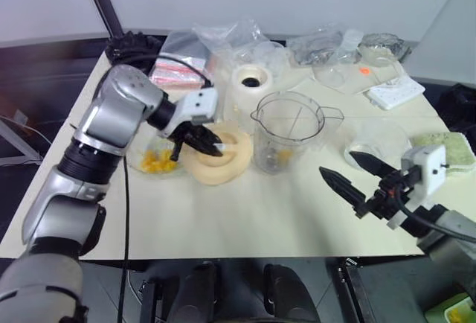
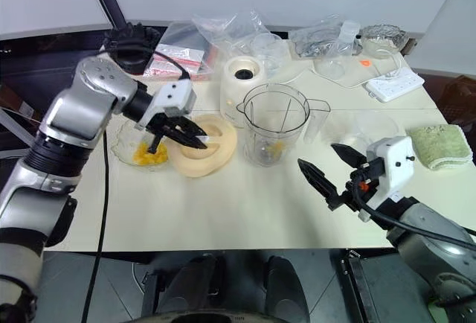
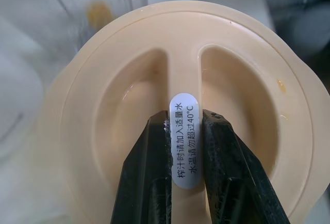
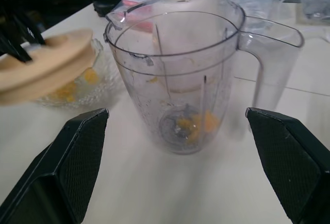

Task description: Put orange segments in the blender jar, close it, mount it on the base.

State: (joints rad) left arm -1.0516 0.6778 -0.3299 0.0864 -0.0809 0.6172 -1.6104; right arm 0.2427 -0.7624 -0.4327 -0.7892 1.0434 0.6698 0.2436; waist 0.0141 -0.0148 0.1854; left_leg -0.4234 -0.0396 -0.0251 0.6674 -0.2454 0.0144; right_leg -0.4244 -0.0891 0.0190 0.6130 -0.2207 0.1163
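Left gripper [image 1: 212,146] pinching lid [image 1: 220,161] rib — blender jar [image 1: 286,133] at three o'clock; right gripper [image 1: 348,174] spread, idle.

The left gripper [image 1: 210,146] grips the peach lid [image 1: 220,158] just left of the jar [image 1: 286,131]. Orange segments [image 1: 158,161] lie in a bowl [image 1: 141,161] beside the lid. The right gripper [image 1: 351,176] hangs open near the table's [image 1: 245,219] front right.
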